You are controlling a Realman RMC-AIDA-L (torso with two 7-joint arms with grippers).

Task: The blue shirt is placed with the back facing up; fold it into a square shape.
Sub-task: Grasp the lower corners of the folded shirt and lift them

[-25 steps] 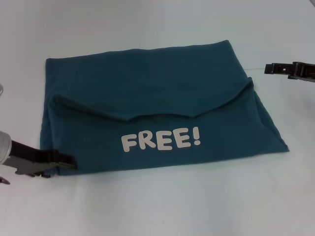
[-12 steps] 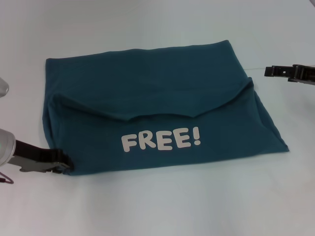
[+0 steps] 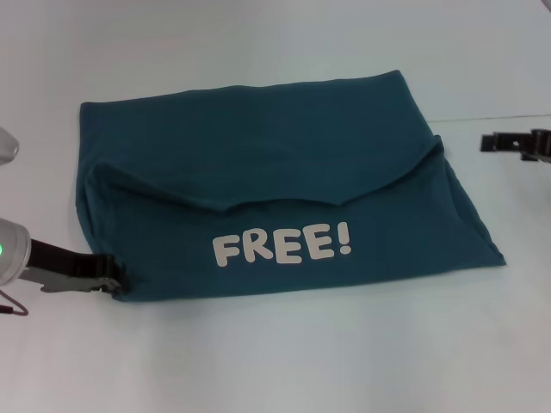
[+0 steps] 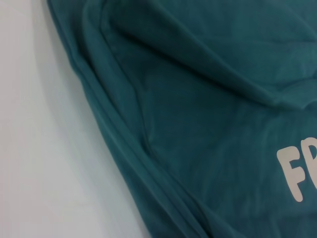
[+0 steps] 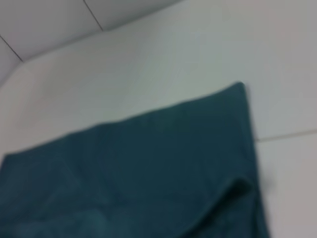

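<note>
Head view: left pincer (image 3: 116, 277) at blue shirt (image 3: 275, 185) near-left corner, possibly clamped; right pincer (image 3: 487, 142) off right edge, state unclear.

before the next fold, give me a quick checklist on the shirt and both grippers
1. Blue shirt folded once, FREE! lettering facing up: ok.
2. Square shape reached: not ok, it is wider than deep.
3. Left gripper at the shirt's near left corner: ok.
4. Left gripper's hold on the cloth: cannot tell.
5. Right gripper on the shirt: not ok, it is off beyond the right edge.
6. Near right corner flat: ok.
</note>
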